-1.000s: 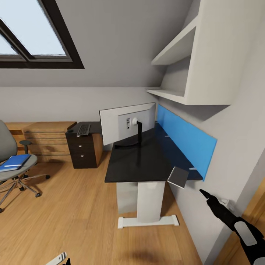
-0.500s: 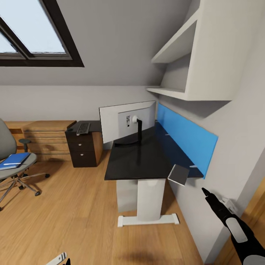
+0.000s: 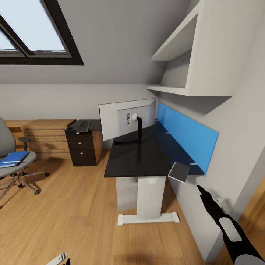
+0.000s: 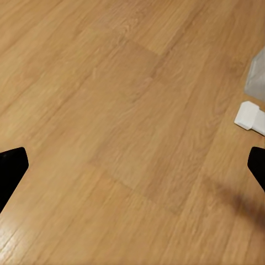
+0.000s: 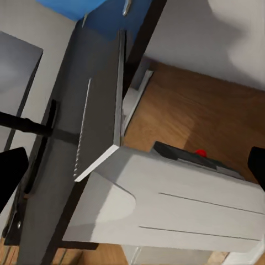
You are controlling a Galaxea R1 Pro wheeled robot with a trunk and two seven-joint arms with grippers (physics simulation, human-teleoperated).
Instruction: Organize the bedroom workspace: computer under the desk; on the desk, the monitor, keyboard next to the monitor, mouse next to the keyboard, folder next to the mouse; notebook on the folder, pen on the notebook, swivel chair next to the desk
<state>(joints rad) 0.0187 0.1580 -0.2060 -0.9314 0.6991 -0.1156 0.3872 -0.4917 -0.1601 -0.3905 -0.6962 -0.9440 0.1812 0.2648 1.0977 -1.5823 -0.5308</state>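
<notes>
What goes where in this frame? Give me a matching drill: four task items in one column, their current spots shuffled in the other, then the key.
Items:
1. monitor
2. keyboard
3. folder
4. notebook

Places:
A. on the swivel chair seat
B. tilted over the desk corner nearest the right hand
C. on top of the dark drawer cabinet
D. standing on the black desk top

Pairs: 1-D, 2-C, 3-A, 4-B

Attic bedroom-office: skylight (image 3: 29, 33), desk (image 3: 143, 154), monitor (image 3: 127, 119).
</notes>
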